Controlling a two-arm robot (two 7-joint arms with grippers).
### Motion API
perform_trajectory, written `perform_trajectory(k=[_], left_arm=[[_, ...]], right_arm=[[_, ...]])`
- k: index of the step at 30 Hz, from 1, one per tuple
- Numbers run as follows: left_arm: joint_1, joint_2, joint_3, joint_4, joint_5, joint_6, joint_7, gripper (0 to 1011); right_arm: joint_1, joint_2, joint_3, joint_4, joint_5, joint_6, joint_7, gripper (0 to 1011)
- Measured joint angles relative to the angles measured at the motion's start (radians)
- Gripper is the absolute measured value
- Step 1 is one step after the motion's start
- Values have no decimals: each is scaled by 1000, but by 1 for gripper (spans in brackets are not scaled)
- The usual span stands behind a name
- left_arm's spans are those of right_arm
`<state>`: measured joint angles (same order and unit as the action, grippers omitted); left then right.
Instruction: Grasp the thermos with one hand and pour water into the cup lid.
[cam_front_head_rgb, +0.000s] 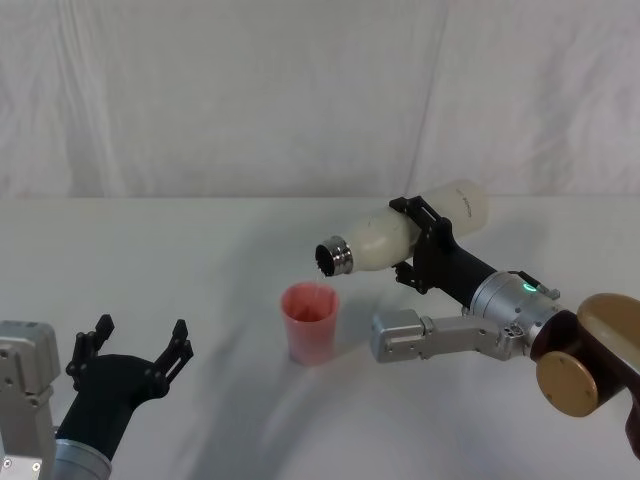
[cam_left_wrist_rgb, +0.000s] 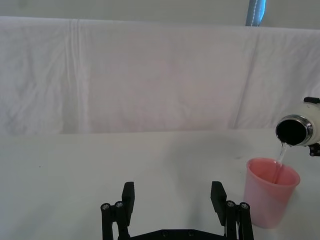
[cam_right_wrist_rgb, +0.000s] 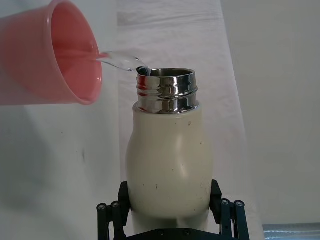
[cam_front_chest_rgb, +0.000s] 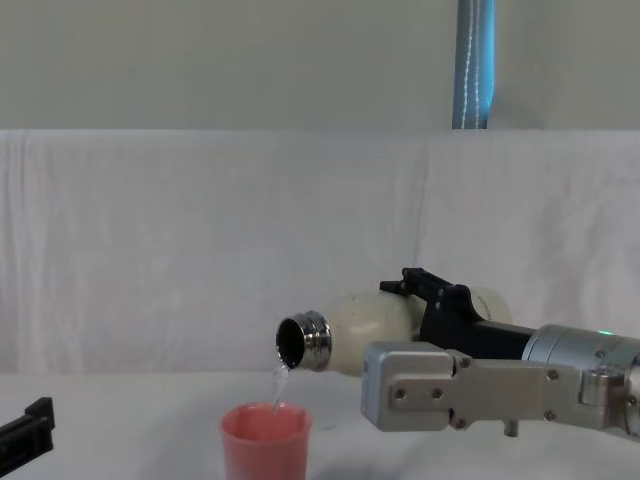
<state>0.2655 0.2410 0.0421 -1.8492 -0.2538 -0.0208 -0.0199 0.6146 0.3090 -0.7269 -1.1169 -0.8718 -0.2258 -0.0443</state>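
The cream-white thermos (cam_front_head_rgb: 400, 232) is tipped nearly level above the table, its steel neck (cam_front_head_rgb: 335, 257) pointing left and slightly down. My right gripper (cam_front_head_rgb: 428, 243) is shut on its body. A thin stream of water (cam_front_chest_rgb: 279, 385) falls from the mouth into the pink cup lid (cam_front_head_rgb: 310, 322), which stands upright on the table just below. The right wrist view shows the thermos (cam_right_wrist_rgb: 170, 160) between the fingers (cam_right_wrist_rgb: 111, 212) and water (cam_right_wrist_rgb: 120, 62) running into the cup lid (cam_right_wrist_rgb: 50, 55). My left gripper (cam_front_head_rgb: 135, 352) rests open at the near left, holding nothing.
A white cloth behind the table (cam_front_head_rgb: 200, 260) forms the backdrop (cam_front_head_rgb: 300, 90). A blue vertical strip (cam_front_chest_rgb: 474, 60) stands behind the backdrop. Bare table lies between the left gripper and the cup lid.
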Motion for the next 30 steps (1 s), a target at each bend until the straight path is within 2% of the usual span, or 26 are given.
perform_trajectory(k=[30], left_arm=[[0, 0, 0, 0, 0, 0, 0, 1001]], right_arm=[[5, 2, -5, 2, -4, 10, 7, 957]])
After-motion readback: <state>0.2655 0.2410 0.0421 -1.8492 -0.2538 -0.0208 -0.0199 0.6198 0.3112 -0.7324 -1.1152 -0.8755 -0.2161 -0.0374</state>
